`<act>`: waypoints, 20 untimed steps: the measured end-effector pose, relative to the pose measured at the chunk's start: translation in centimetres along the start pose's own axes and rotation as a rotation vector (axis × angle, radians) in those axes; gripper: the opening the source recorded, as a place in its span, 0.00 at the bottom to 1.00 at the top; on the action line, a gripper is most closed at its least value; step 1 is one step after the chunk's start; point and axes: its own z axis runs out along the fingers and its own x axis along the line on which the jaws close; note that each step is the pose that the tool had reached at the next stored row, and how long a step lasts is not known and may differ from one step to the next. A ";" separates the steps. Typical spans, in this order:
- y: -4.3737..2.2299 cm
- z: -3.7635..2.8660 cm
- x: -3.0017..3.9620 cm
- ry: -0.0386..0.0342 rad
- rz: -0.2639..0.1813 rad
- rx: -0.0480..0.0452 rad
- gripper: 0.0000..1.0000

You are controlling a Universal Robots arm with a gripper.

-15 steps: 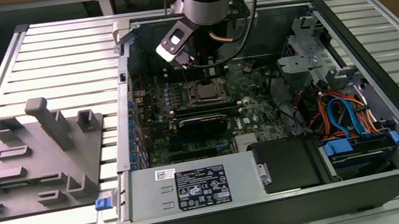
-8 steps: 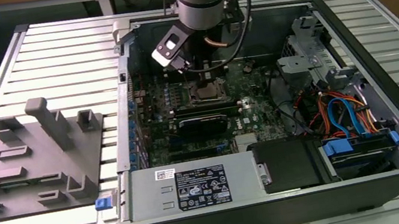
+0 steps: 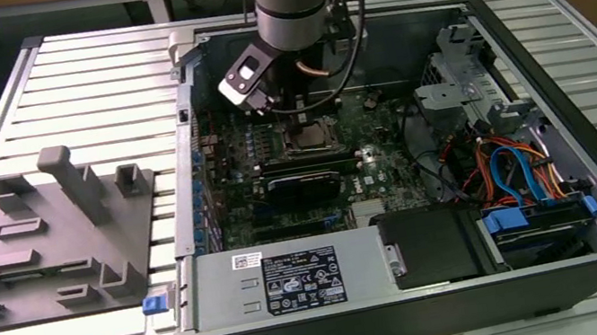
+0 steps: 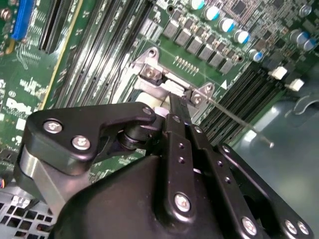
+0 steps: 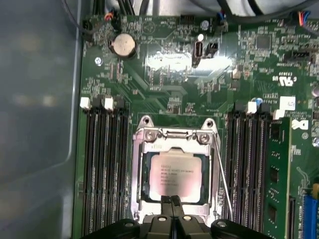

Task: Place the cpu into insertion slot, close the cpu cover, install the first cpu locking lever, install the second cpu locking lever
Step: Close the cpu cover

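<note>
The cpu (image 5: 175, 175), a silver-grey square, lies flat in the insertion slot (image 3: 306, 136) on the green board. The silver cpu cover (image 5: 172, 137) lies down around it as a frame, hinged at two screws. My gripper (image 5: 172, 200) is shut, with its two black fingers pressed together and nothing seen between them. Its tips rest at the cover's edge opposite the hinge. In the second wrist view the gripper (image 4: 175, 99) points at that same metal frame (image 4: 154, 82). A thin wire locking lever (image 5: 222, 174) runs along one side of the socket, its free end (image 4: 269, 144) standing off the board.
Long black memory slots (image 5: 102, 169) flank the socket on both sides, and a coin cell (image 5: 123, 45) sits beyond it. The open case (image 3: 576, 85) holds a power supply (image 3: 282, 284), a drive cage and coloured cables (image 3: 517, 167). A grey fixture block (image 3: 55, 235) stands on the slatted table.
</note>
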 end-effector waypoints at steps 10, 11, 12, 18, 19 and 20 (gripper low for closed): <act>-0.18 0.69 -0.04 0.0029 0.000 0.0000 0.11; -0.20 0.73 -0.05 0.0031 0.000 0.0000 0.11; -0.22 0.74 -0.05 0.0031 0.000 0.0000 0.11; -0.31 0.73 -0.04 0.0036 0.000 0.0000 0.11; -0.31 0.67 -0.04 0.0035 0.000 0.0001 0.11; -0.31 0.56 -0.04 0.0035 0.000 0.0000 0.11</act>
